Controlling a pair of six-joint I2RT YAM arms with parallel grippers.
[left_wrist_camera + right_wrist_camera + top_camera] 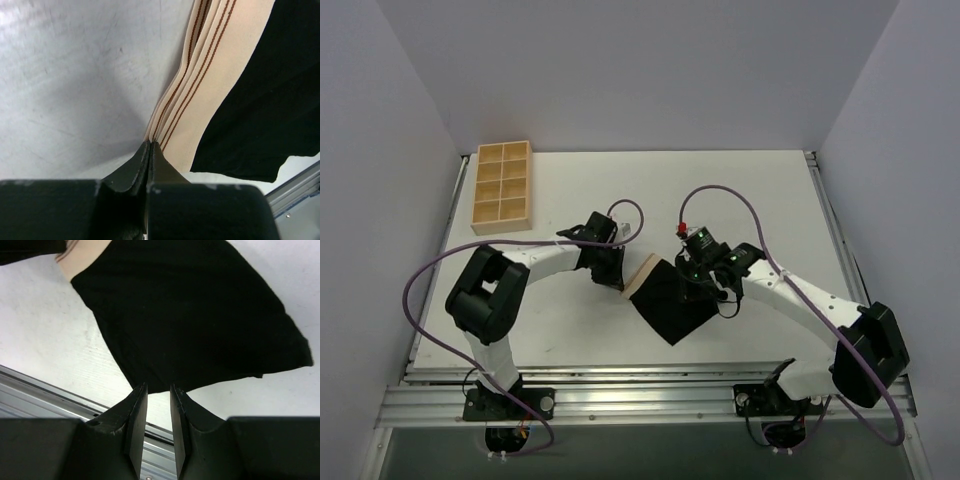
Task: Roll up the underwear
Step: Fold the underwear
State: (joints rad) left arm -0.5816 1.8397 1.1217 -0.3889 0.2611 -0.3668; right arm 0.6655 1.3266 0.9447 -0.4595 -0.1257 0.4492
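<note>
The underwear (670,300) lies on the table's middle as a black folded square with a beige waistband (642,272) on its upper-left edge. My left gripper (616,274) is at that waistband edge. In the left wrist view its jaws (150,145) are pressed together on the end of the striped beige waistband (210,85), with black fabric (270,105) to the right. My right gripper (706,284) is at the garment's right side. In the right wrist view its jaws (157,388) stand a little apart and empty, their tips at the edge of the black fabric (195,315).
A tan wooden compartment tray (502,187) stands at the back left of the white table (570,330). The metal rail (640,395) runs along the near edge and also shows in the right wrist view (45,395).
</note>
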